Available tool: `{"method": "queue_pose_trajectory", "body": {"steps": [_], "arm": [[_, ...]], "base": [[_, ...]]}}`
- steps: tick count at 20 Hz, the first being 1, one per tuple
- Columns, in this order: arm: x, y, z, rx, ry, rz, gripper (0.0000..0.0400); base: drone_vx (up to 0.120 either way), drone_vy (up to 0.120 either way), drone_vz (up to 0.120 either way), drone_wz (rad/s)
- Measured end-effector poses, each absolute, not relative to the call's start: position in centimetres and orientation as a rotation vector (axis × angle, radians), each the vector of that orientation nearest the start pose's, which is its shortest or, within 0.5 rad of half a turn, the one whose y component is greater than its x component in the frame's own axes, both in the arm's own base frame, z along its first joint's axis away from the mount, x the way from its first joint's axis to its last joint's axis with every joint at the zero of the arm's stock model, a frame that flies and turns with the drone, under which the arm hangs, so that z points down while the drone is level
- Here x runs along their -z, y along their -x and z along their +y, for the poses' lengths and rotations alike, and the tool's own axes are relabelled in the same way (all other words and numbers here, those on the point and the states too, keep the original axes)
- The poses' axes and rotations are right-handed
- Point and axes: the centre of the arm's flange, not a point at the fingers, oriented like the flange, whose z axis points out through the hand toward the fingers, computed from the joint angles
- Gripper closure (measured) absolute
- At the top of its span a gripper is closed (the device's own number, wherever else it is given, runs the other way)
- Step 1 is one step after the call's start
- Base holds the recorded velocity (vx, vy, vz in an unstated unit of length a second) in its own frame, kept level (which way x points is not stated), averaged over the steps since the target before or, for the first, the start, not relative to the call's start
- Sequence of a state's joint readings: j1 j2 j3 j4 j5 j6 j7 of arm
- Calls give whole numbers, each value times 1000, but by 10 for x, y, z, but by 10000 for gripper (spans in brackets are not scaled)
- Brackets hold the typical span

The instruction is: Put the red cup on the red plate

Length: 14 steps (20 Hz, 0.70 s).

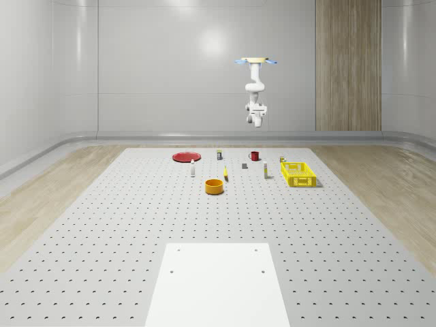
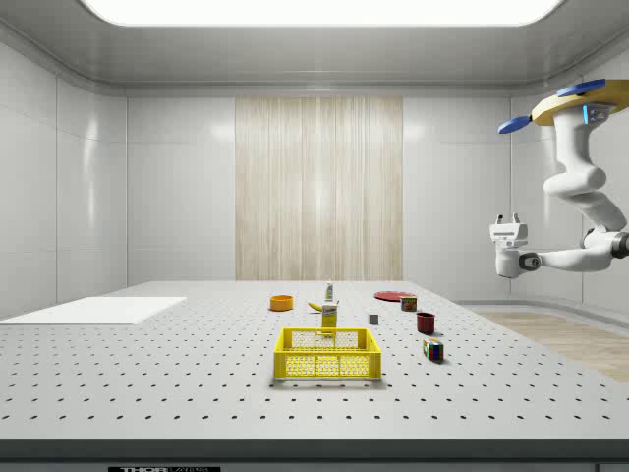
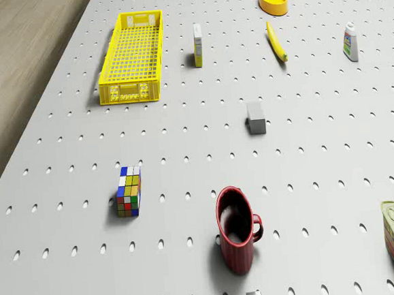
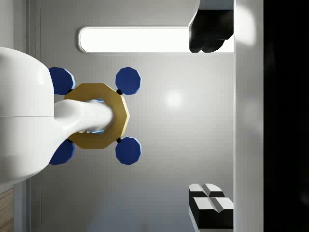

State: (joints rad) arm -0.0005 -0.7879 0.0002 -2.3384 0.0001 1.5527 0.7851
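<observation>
Cup, red [image 1: 254,156], stands upright on the perforated table [image 1: 122,225], near its far edge, handle to the whole-scene view's left. The gripper [image 1: 257,122] hangs high above the cup, well apart from it, and its fingers [image 4: 210,34] are spread wide with nothing between them. The drone [image 1: 257,61] hovers beyond this same far edge of the table.

From the whole-scene view's left to right there is one of each: red plate [image 1: 186,157], white bottle [image 1: 193,169], orange bowl [image 1: 214,186], can [image 1: 219,154], banana [image 1: 225,175], grey block [image 1: 244,165], the cup, small carton [image 1: 266,171], colour cube [image 1: 282,159], yellow crate [image 1: 298,174].

Between cup and plate stands the can, along the far edge. The block is just in front of the cup, the cube to its right, none touching it. The near half of the table carries one white slab [image 1: 218,286].
</observation>
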Motion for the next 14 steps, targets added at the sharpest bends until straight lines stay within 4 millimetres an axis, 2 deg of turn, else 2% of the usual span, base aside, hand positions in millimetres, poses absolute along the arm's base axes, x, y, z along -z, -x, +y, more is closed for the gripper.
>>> {"method": "queue_pose_trajectory", "body": {"steps": [4,7,11,14], "arm": [[-627,-301,0,8,2901,1201,0],[-647,-301,0,11,2900,1201,0],[-669,-303,0,16,2899,1201,0],[-679,-304,0,19,2898,1200,0]], "base": [[0,-100,0,0],[0,-40,0,0],[0,-120,0,0],[107,-120,0,0]]}}
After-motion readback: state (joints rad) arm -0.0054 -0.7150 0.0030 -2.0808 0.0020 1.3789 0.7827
